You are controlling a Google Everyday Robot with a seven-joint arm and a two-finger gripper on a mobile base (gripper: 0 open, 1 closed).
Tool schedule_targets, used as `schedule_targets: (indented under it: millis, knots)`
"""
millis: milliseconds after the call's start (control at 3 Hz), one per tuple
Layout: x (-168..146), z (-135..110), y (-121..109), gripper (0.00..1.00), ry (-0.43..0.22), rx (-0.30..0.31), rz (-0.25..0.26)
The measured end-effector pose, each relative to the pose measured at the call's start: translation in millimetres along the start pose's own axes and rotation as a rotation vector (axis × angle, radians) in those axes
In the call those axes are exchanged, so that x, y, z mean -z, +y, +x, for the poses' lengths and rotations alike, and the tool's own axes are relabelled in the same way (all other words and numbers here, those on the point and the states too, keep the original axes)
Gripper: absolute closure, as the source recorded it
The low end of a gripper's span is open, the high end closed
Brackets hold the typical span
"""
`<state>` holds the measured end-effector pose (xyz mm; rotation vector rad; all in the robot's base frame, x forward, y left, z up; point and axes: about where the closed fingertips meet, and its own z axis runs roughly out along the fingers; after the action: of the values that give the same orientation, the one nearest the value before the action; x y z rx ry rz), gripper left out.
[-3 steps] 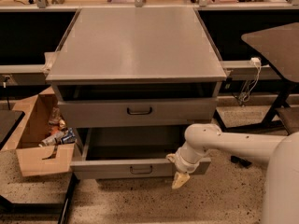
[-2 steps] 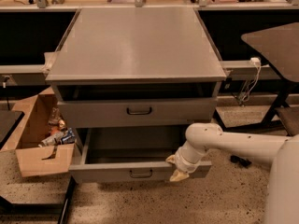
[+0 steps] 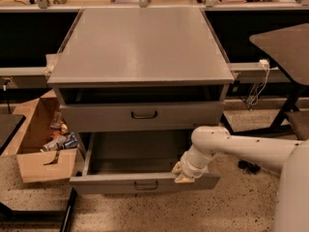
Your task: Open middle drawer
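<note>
The grey metal cabinet (image 3: 140,47) has its middle drawer (image 3: 106,182) pulled well out, and its dark inside shows empty. A small dark bar handle (image 3: 146,185) sits at the centre of the drawer's front panel. My gripper (image 3: 183,174) is at the end of the white arm (image 3: 241,151), which reaches in from the right. It rests at the top edge of this front panel, right of the handle. Above it, the taller top drawer (image 3: 96,117) with its own handle (image 3: 144,114) stands slightly out. Any lower drawer is hidden.
An open cardboard box (image 3: 41,166) with litter stands on the floor left of the cabinet. A dark table (image 3: 285,42) and its legs are on the right, with a small dark object (image 3: 248,167) on the floor there. A black tabletop edge (image 3: 7,127) is at the far left.
The middle drawer's front has come a little further out towards the camera. My gripper has closed at the panel's top edge.
</note>
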<state>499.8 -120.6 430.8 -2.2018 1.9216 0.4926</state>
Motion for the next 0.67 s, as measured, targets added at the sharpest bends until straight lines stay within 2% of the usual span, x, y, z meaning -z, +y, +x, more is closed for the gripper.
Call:
schedule_targets:
  millis: [667]
  knots:
    - [3.0,-1.0,-1.3,1.00,0.000,0.000,0.000]
